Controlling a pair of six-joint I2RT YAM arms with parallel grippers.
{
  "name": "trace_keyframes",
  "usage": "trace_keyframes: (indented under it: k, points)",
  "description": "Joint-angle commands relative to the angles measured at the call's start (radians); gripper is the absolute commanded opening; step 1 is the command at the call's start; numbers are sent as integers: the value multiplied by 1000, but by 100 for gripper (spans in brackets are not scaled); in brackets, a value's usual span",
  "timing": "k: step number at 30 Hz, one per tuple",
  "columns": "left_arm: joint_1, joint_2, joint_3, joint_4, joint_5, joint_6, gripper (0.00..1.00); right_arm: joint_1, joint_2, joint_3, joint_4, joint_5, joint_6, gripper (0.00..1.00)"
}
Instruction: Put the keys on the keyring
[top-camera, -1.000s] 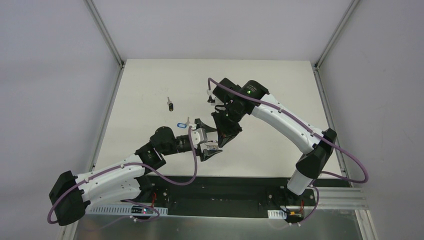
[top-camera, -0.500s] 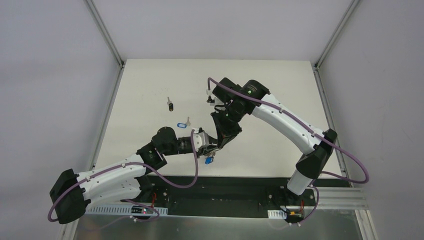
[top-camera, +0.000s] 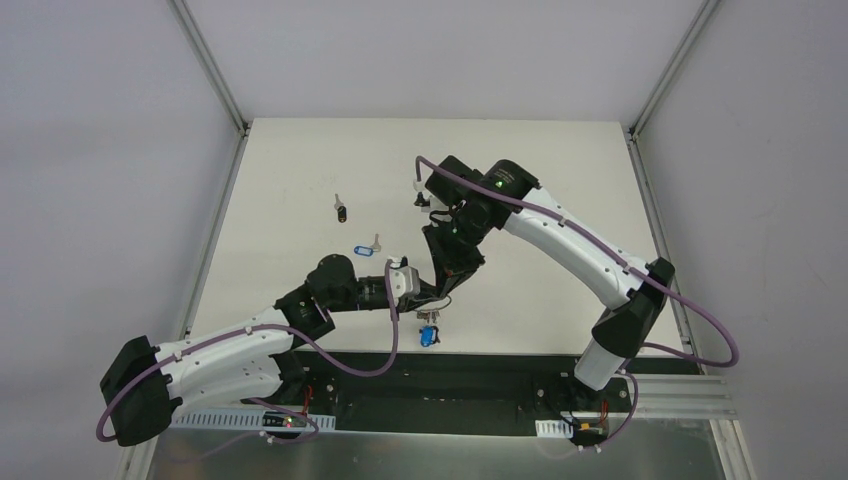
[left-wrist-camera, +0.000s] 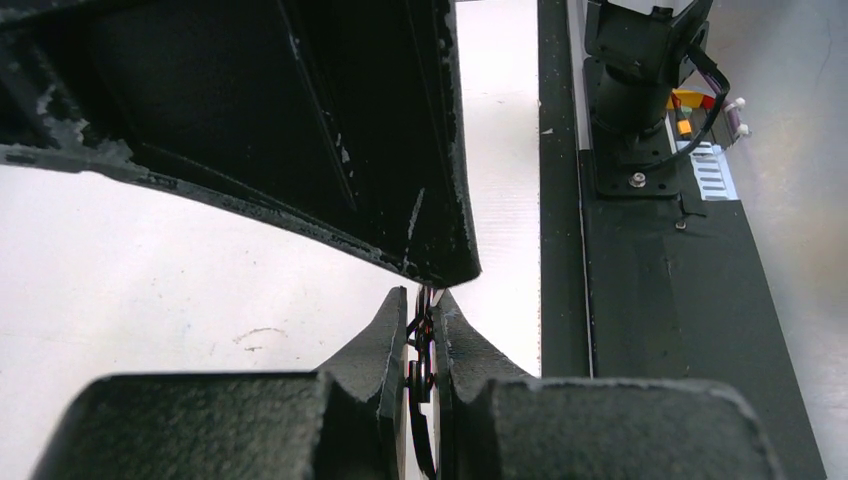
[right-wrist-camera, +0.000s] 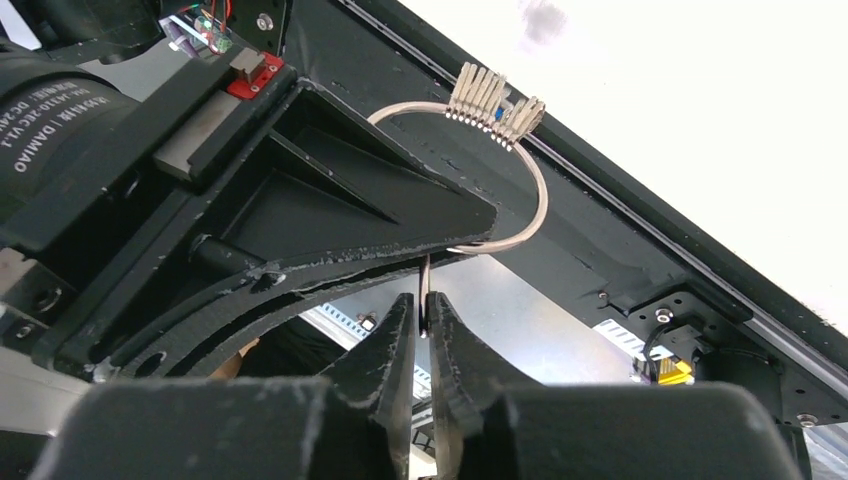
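The left gripper, two black plastic fingers at 6 o'clock, pinches a thin metal wire keyring seen edge-on. A broad, scuffed black plastic finger fills 11 o'clock, its tip just above the pinch. A white tabletop lies at 9 o'clock, and a black arm base sits at 1 o'clock.

white rectangular table with a black strip along its near edge. on the white top lie a small silver key with a dark head and, nearer, a silver key with a bright blue plastic head, apart. a second blue piece sits by the near edge; whether it touches the table cannot be told.
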Motion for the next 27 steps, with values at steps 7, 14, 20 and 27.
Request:
trace_keyframes:
  k: [7,14,20,27]
  points:
    - [0,-29,34,76,-72,-86,0,20,-133,-54,173,30,36,38]
    - [-1,-30,59,1,-146,-145,0,24,-283,-219,395,183,52,45]
    - [1,-77,66,-37,-214,-253,0,34,-358,-370,543,314,29,46]
    - [0,-80,52,-48,-310,-330,0,36,-425,-490,729,309,3,44]
